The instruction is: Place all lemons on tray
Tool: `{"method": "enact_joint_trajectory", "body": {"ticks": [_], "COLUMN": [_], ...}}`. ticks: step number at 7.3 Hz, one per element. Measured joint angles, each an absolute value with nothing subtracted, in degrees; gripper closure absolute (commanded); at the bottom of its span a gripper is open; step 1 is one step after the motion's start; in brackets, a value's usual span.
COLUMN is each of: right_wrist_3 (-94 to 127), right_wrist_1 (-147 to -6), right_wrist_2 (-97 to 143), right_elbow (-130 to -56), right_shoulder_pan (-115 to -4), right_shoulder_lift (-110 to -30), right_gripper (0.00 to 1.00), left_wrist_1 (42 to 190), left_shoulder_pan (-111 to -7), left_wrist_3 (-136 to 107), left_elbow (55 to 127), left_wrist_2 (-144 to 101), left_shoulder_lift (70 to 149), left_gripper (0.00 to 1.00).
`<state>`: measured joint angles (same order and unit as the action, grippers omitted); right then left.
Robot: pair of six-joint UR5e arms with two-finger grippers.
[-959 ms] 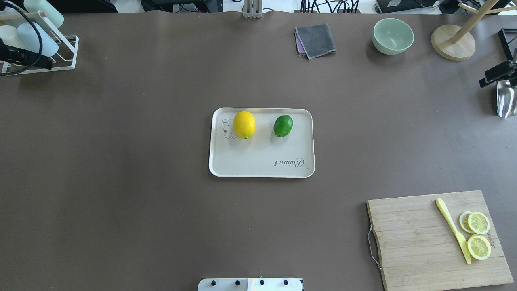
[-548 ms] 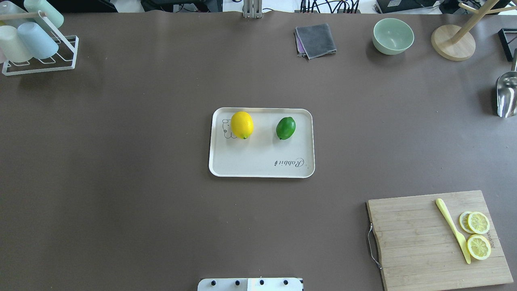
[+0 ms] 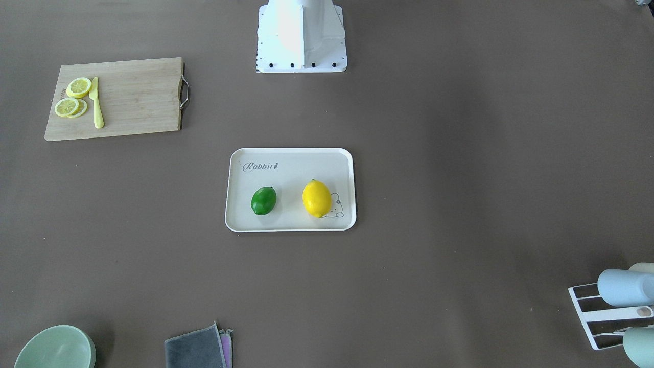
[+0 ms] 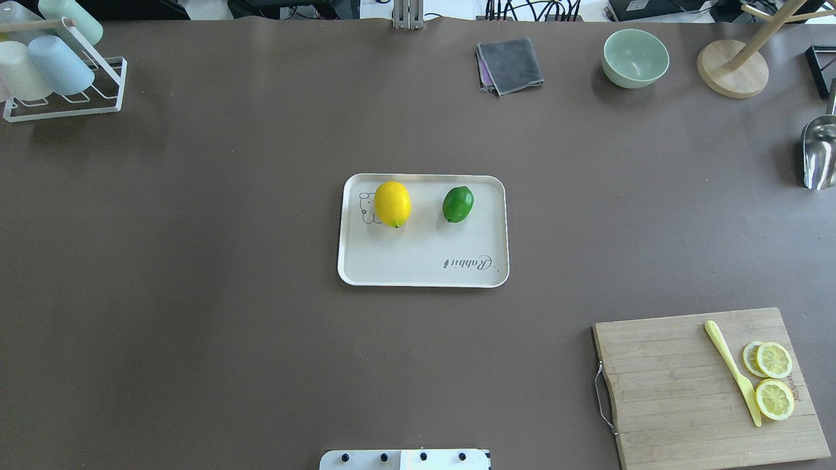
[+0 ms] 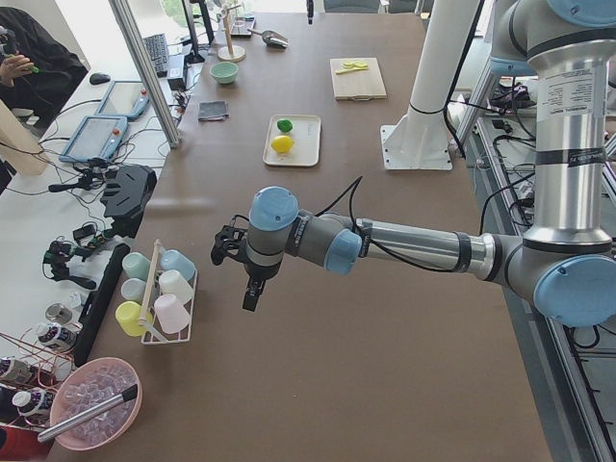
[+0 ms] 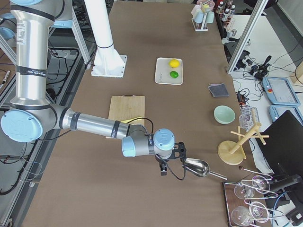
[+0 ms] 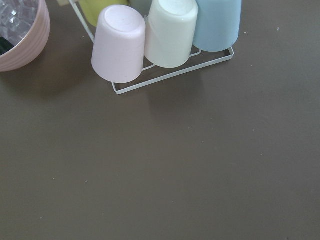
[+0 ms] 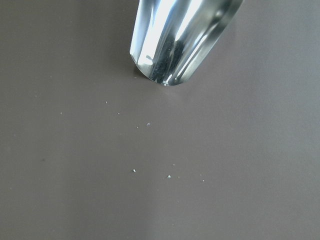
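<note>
The cream tray point(image 4: 424, 261) lies at the table's middle, and it also shows in the front view point(image 3: 291, 174). The yellow lemon point(image 4: 392, 203) and the green lemon point(image 4: 458, 203) both rest on it, apart from each other; they also show in the front view as yellow point(image 3: 317, 199) and green point(image 3: 263, 200). My left gripper point(image 5: 250, 294) shows only in the exterior left view, hanging above the table by the cup rack. My right gripper point(image 6: 163, 170) shows in the exterior right view, beside the metal scoop, and at the top edge of the exterior left view. Both are open.
A wooden cutting board point(image 4: 673, 385) with lemon slices point(image 4: 774, 378) and a yellow knife point(image 4: 733, 372) is at the near right. A cup rack point(image 4: 59, 65) stands far left. A grey cloth point(image 4: 511, 65), mint bowl point(image 4: 635, 59), wooden stand point(image 4: 731, 68) and metal scoop point(image 4: 818, 153) lie at the far right.
Both arm ends, seen at the overhead view's left and right edges a second ago, have drawn out of that view. The two lemons rocked slightly on the tray.
</note>
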<state>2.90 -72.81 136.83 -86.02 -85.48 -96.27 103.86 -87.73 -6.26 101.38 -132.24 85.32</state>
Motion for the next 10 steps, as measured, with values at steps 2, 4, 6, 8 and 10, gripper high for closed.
{"method": "enact_joint_trajectory", "body": {"ticks": [2, 4, 6, 8, 10], "right_wrist_3": [3.05, 2.71, 2.7, 2.74, 2.9], "right_wrist_1": [-86.11, -94.75, -96.08, -96.17, -96.16], "right_wrist_2": [136.41, 136.22, 136.44, 136.44, 136.69], "right_elbow": [-93.66, -98.03, -98.56, -98.44, -98.23], "right_shoulder_pan": [-85.28, -85.29, -85.27, -85.27, -85.31], "right_shoulder_lift": [-93.42, -91.23, -91.09, -91.27, -91.38], "right_gripper": [0.0, 0.0, 0.0, 0.0, 0.0], "left_wrist_1": [102.88, 103.08, 103.22, 103.19, 103.19], "left_shoulder_pan": [-88.21, -88.24, -88.23, -88.14, -88.13], "left_wrist_3": [-7.4, -9.25, -9.61, -9.66, -9.67], "left_elbow": [101.14, 100.69, 100.66, 100.79, 100.91], "left_wrist_2": [-132.48, -132.84, -133.04, -132.99, -132.75], "left_shoulder_lift": [85.26, 84.98, 84.67, 85.11, 85.46], "left_gripper": [0.02, 0.02, 0.02, 0.02, 0.02]}}
